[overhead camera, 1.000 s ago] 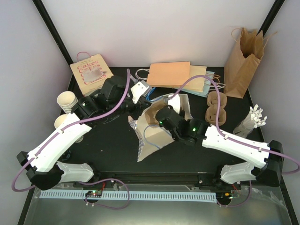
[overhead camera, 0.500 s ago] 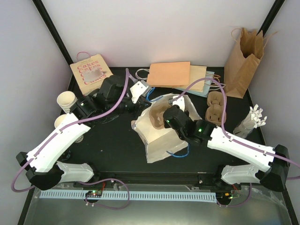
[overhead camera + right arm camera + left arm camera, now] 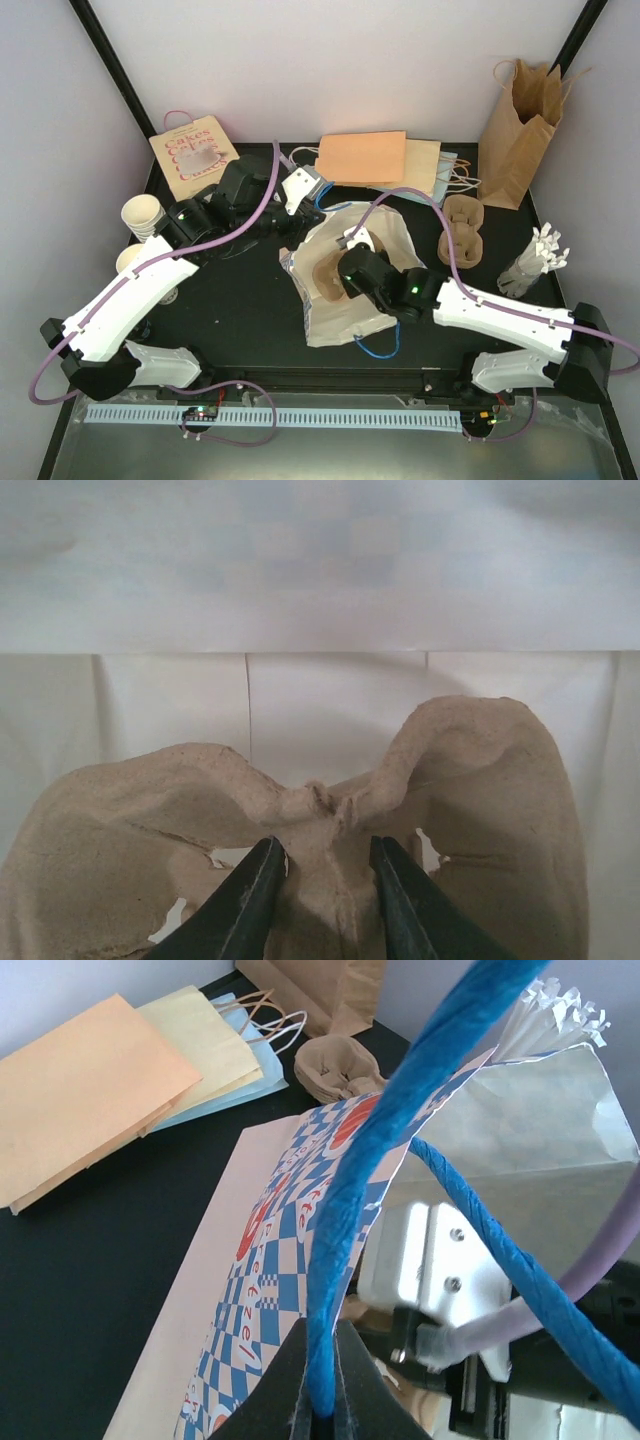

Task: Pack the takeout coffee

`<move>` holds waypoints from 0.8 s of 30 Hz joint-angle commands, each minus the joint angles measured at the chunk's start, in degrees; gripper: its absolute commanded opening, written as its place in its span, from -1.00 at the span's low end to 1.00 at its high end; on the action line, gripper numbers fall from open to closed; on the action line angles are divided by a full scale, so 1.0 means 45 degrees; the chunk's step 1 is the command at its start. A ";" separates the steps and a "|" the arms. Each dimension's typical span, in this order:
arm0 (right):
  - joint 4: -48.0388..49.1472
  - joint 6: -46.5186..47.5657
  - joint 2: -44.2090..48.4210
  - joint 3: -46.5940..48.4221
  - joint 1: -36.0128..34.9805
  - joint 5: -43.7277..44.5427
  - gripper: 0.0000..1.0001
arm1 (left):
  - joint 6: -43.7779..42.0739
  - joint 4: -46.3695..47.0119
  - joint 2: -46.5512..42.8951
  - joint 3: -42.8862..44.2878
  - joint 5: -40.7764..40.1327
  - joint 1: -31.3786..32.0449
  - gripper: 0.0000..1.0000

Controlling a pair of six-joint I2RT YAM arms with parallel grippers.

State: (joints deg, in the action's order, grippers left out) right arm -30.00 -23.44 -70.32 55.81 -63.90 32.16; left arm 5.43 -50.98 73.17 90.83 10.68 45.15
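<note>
Two cream ribbed paper cups [image 3: 143, 214] [image 3: 130, 260] stand at the table's left edge, away from both grippers; no lids show. A white bag with blue checks [image 3: 345, 312] lies in the middle, its mouth held open. My left gripper [image 3: 322, 1402] is shut on the bag's blue rope handle [image 3: 352, 1185] and holds it up. Inside the bag, my right gripper [image 3: 325, 868] is part open around the centre ridge of a brown pulp cup carrier [image 3: 470, 780], which shows in the bag's mouth [image 3: 325, 268] in the top view.
A second pulp carrier [image 3: 462, 230] lies right of the bag. A tall brown paper bag [image 3: 515, 130] stands at the back right. Flat orange and yellow bags [image 3: 365, 158] lie at the back, a "Cakes" bag [image 3: 195, 155] at the back left, white wrapped pieces [image 3: 535, 258] at the right.
My right gripper has pushed the pulp carrier from the bag's mouth deeper into the bag. The bag's mouth now stands wider. The left gripper kept hold of the handle.
</note>
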 commanded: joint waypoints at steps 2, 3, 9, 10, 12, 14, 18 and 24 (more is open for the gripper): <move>-0.0363 0.0119 -0.1000 0.0762 -0.0195 0.0134 -0.45 | 0.0512 0.0227 -0.0029 0.0537 0.0099 0.0112 -0.97; -0.0536 -0.0058 -0.1202 0.0881 -0.0195 0.0267 -0.45 | 0.0570 0.0252 -0.0029 0.0541 0.0092 0.0096 -0.97; 0.0013 -0.0244 -0.1861 0.0899 -0.0060 -0.0004 -0.45 | 0.1031 0.0230 -0.0029 0.0413 0.0205 0.0085 -0.97; 0.0207 -0.0226 -0.1959 0.0835 0.0017 -0.0151 -0.45 | 0.1097 0.0293 -0.0029 0.0347 0.0379 0.0085 -0.97; 0.0513 -0.0200 -0.2170 0.0729 0.0216 -0.0427 -0.45 | 0.1215 0.0466 -0.0036 0.0191 0.0706 0.0085 -0.97; 0.1007 -0.0160 -0.2278 0.0509 0.0416 -0.0644 -0.45 | 0.1313 0.0677 -0.0074 0.0005 0.1023 0.0085 -0.97; 0.2862 0.0553 -0.1849 -0.0568 0.0503 -0.0679 -0.47 | 0.1489 0.0895 -0.0150 -0.0297 0.1665 0.0085 -0.97; 0.2716 0.0719 -0.2102 -0.0821 0.0859 -0.1124 -0.47 | 0.1721 0.0815 -0.0104 -0.0516 0.1610 0.0085 -0.97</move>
State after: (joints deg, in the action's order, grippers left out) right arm -20.18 -20.97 -79.40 51.57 -60.97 28.03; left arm 11.42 -49.50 73.23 88.84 15.75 45.15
